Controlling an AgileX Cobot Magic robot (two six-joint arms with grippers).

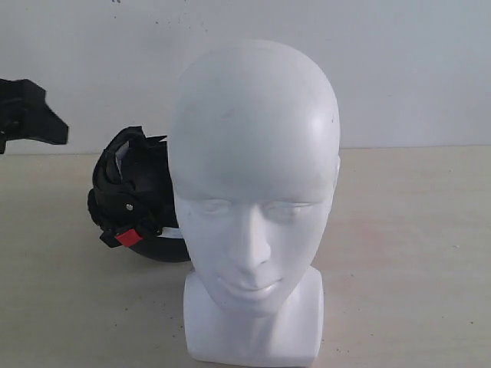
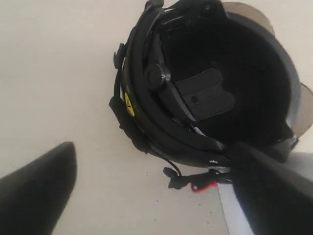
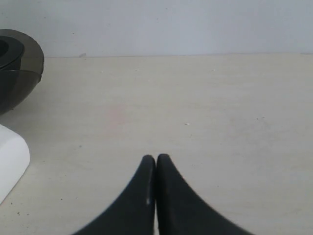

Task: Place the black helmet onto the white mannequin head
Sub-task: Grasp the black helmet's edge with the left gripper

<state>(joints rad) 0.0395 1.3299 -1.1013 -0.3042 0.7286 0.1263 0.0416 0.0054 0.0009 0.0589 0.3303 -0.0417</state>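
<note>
The white mannequin head [image 1: 253, 199] stands upright at the front middle of the table, face toward the camera. Behind it to the left lies the black helmet [image 1: 134, 195], partly hidden by the head, with its padded lining and red buckle [image 1: 128, 237] showing. In the left wrist view the helmet [image 2: 205, 83] lies with its hollow inside turned up. My left gripper [image 2: 151, 147] is open wide up in the air, still short of the helmet; in its view one finger [image 2: 269, 186] overlaps the rim near the strap, the other [image 2: 39, 191] is over bare table. My right gripper [image 3: 156, 157] is shut and empty, low over the table.
A pale wall [image 1: 399, 69] closes off the back of the beige table [image 1: 414, 253]. The mannequin's white base [image 3: 10, 156] and the helmet's smoky visor [image 3: 19, 68] sit at the edge of the right wrist view. Part of the left arm [image 1: 31, 115] hangs at the far left.
</note>
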